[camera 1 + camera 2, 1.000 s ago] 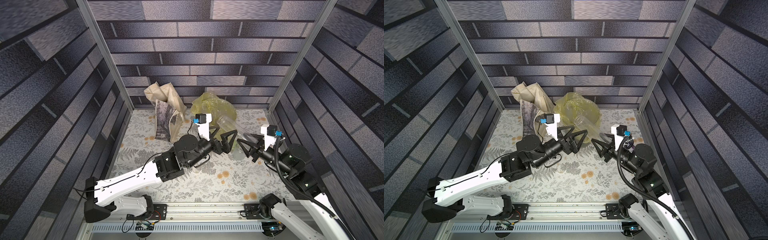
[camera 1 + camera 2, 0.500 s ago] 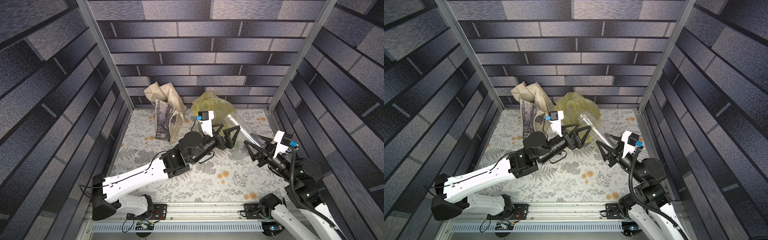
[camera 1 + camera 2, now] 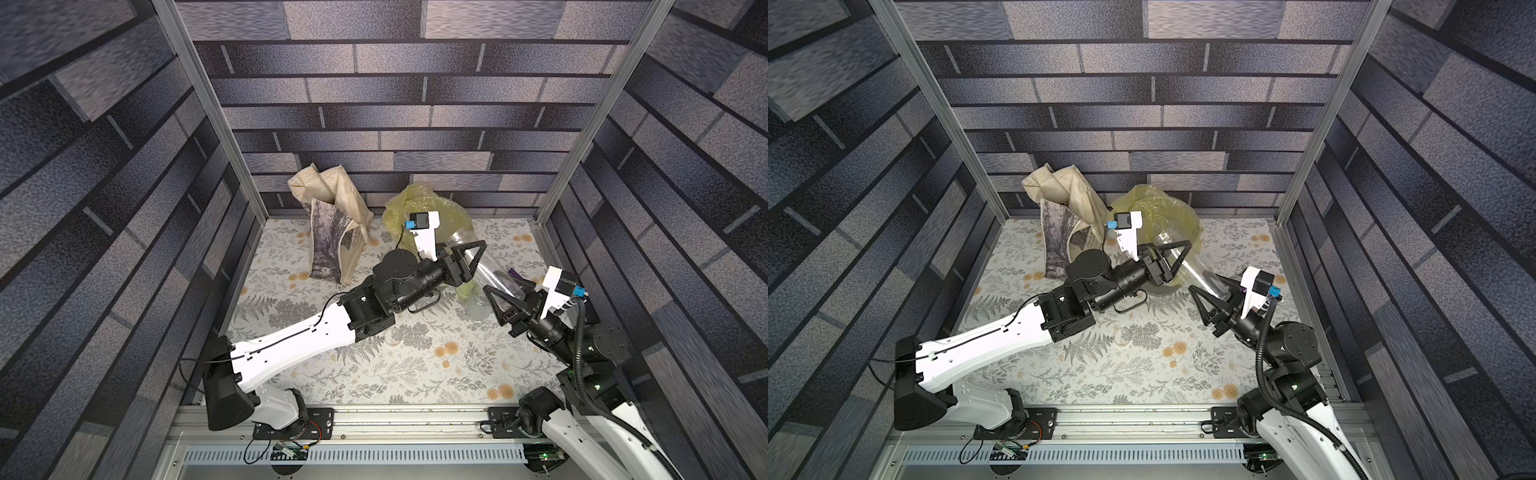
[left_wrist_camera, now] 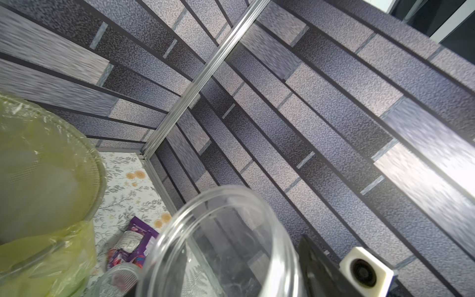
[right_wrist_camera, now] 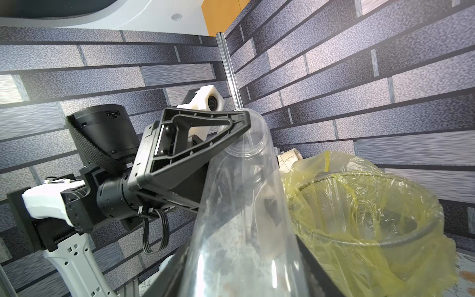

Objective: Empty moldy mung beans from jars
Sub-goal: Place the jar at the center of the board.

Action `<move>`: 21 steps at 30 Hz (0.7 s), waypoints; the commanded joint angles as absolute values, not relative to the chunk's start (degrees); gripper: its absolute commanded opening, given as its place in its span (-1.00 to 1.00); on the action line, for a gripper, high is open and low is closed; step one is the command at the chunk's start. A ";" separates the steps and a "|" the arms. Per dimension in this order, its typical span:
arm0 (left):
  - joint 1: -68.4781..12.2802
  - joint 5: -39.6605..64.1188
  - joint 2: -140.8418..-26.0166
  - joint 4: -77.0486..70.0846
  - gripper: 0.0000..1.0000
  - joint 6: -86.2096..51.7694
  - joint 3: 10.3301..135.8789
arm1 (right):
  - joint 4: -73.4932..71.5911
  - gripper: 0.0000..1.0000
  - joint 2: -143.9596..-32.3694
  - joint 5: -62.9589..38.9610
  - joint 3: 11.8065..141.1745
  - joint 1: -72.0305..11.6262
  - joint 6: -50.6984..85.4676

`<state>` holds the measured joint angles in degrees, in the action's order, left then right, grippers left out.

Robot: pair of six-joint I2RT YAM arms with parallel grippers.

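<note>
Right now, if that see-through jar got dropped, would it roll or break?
The jar looks nearly empty and thin-walled, so probably light. Long, smooth and round, it would likely roll on the table. It seems plastic, so may not shatter.

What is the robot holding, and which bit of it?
The right gripper holds the clear jar by its bottom end. The left gripper straddles its open top; whether it grips cannot be told.

The floral-patterned bench (image 3: 415, 374) carries a cream tote (image 3: 332, 245) and a yellow-bagged bucket (image 3: 401, 214) at the back. A clear jar (image 3: 478, 311) and a purple packet (image 4: 138, 236) lie near the bucket, and a small round lid (image 3: 392, 340) lies nearer the front.
</note>
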<state>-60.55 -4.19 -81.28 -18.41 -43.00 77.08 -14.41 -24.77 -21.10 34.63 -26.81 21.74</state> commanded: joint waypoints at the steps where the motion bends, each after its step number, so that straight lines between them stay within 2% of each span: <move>1: -59.56 -0.02 -81.91 -20.15 0.18 -43.46 77.35 | -20.08 -0.31 -26.03 -22.91 33.49 -26.48 23.28; 10: -57.41 9.85 -86.31 -13.91 0.07 -44.51 83.52 | -20.19 -0.21 -29.91 -22.67 35.54 -26.46 21.96; 11: -57.33 10.46 -86.71 -13.96 0.09 -44.83 83.83 | -20.69 -0.22 -30.27 -22.83 35.62 -26.52 21.97; 13: -57.16 11.43 -87.35 -13.65 0.34 -45.25 84.52 | -21.26 -0.22 -30.76 -22.71 35.67 -26.46 21.97; 16: -57.14 11.09 -87.52 -12.71 0.54 -44.77 84.90 | -21.01 -0.24 -31.18 -22.94 36.11 -26.46 21.48; 19: -56.95 12.05 -87.78 -12.45 0.49 -44.59 85.46 | -21.18 -0.24 -31.46 -23.17 36.39 -26.47 21.45; 21: -56.78 13.28 -88.22 -12.22 0.38 -44.56 85.95 | -20.62 -0.24 -32.08 -22.99 36.77 -26.48 21.43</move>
